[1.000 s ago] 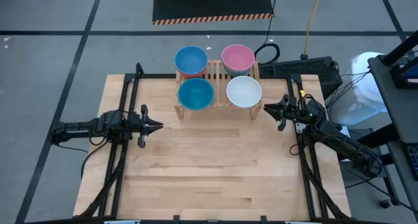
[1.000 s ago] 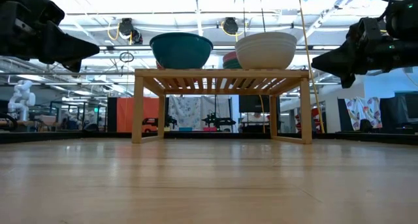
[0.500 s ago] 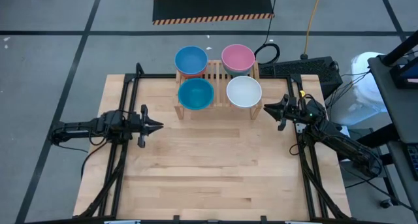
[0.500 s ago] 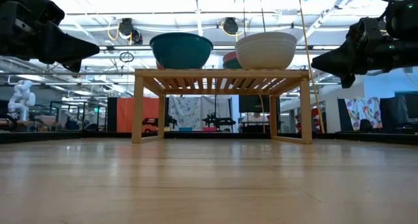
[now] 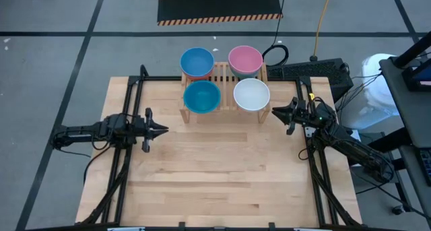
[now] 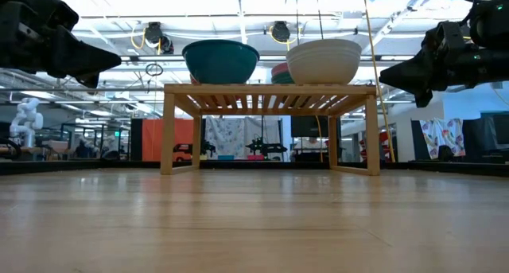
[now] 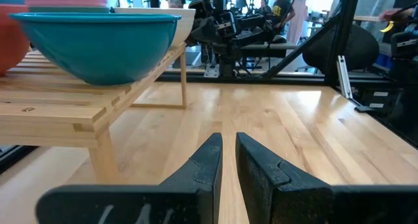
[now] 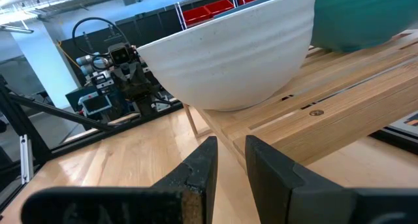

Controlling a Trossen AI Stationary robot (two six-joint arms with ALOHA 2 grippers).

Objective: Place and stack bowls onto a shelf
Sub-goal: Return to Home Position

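The shelf (image 5: 222, 75) stands at the table's far middle on its short legs. On its slats rest the teal bowl (image 5: 202, 96) near left and the white bowl (image 5: 252, 94) near right. Behind them the light blue bowl (image 5: 197, 60) sits in the red bowl (image 7: 5, 41), and the pink bowl (image 5: 245, 58) sits in a dark bowl. My left gripper (image 5: 165, 130) hovers level to the left of the shelf. My right gripper (image 5: 273, 111) hovers level by the shelf's right end. Each is open by a narrow gap with nothing in it.
Black arm frames (image 5: 128, 103) run along the table's left and right sides. Bare wood tabletop (image 5: 222, 170) spreads between the arms, on the near side of the shelf. Cables and a dark box (image 5: 316, 69) lie beyond the far right corner.
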